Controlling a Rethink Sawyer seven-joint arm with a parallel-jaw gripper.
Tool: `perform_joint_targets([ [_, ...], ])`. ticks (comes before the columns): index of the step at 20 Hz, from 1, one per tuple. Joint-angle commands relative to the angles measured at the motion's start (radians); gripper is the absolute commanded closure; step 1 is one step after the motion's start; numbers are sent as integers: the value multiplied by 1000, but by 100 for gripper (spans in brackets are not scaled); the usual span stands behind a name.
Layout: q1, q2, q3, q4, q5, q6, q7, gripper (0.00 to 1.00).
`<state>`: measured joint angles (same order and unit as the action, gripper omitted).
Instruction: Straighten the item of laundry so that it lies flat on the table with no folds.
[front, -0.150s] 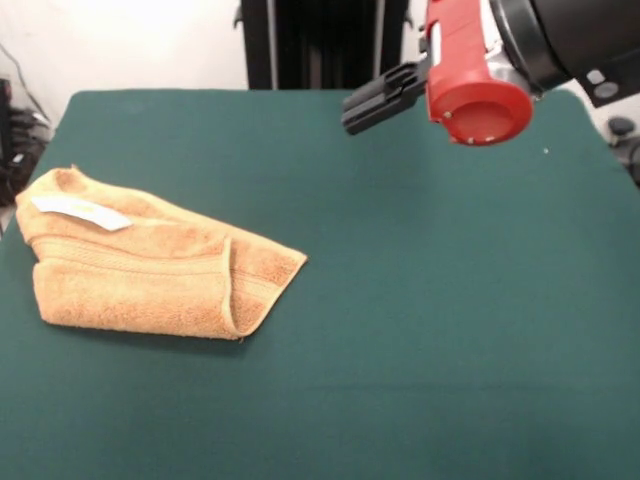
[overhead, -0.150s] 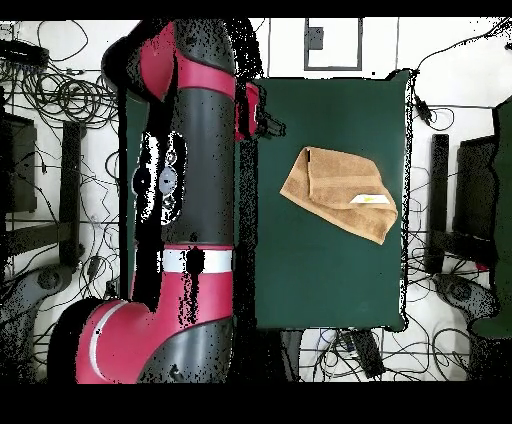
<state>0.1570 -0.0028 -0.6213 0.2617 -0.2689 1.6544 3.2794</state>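
While folded, towel (front, -0.150s: 150, 265) long axis running left-right in front view, hand (front, -0.150s: 350, 112) closed and empty.

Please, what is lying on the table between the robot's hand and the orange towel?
Nothing. In the front view, only bare green table separates the hand from the folded towel. The overhead view shows the same empty stretch.
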Motion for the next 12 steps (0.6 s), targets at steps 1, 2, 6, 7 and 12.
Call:
perform_joint_targets([
  [1,27,32,12,237,-55,-142,301,100],
  [2,25,34,14,250,-58,-160,304,100],
  [6,26,39,21,285,-67,-214,326,100],
  [7,27,40,22,290,-68,-224,332,100],
  [12,42,55,45,360,-49,-294,381,100],
])
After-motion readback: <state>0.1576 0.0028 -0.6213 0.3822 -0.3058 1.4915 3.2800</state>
